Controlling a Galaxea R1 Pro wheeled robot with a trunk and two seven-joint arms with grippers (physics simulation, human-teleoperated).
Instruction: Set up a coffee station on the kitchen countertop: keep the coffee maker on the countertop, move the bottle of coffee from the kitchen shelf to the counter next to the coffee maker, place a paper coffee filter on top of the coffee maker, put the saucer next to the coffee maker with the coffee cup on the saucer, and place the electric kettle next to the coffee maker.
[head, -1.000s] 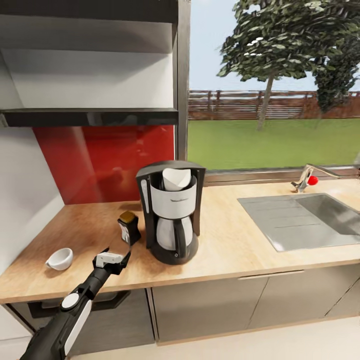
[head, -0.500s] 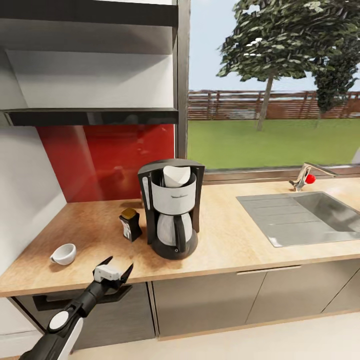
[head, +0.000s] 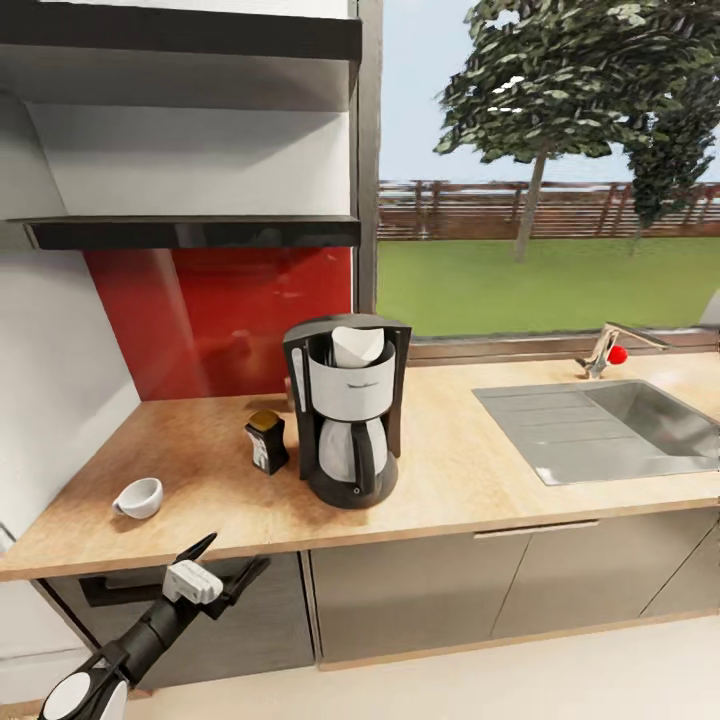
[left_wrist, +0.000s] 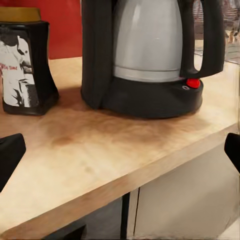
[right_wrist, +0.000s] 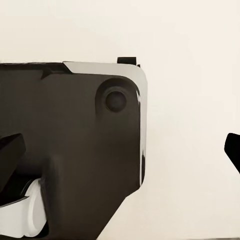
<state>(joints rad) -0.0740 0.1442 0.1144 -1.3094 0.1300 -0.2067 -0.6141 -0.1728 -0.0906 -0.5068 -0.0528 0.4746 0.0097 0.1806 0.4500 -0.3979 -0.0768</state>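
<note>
Left end effector drawn back from countertop; labels unreadable.

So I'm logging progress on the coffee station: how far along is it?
Done: the coffee maker stands on the countertop, a paper filter in its top, the coffee bottle beside it. In hand: nothing; the left gripper is open. Left: the cup sits alone, saucerless, and the kettle is still to place.

— Any writing you can make out?

— A short grey brand line on the silver front panel of the black drip coffee maker, too small to read.

— And the dark, gold-capped coffee bottle?

— Its black-and-white picture label carries a small line of print about halfway down, too blurred to read.
</note>
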